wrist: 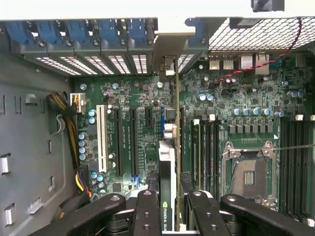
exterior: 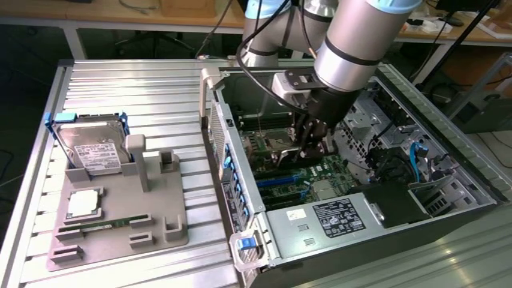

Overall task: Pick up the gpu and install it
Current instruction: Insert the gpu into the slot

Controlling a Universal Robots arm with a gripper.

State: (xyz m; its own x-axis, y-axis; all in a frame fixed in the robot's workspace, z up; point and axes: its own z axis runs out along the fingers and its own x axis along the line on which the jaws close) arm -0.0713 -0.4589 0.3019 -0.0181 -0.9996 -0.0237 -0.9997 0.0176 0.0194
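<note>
jaws (wrist: 167, 206) clamp the gpu (wrist: 168, 162) edge-on, long axis toward the rear slots (wrist: 98, 34).

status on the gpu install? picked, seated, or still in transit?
Done: the gpu is off the grey parts tray and inside the open PC case. In hand: the tool is shut on the gpu, holding it edge-on over the motherboard expansion slots, bracket end toward the rear slot covers. Left: it does not look seated yet, and the tool has not let go.
</note>
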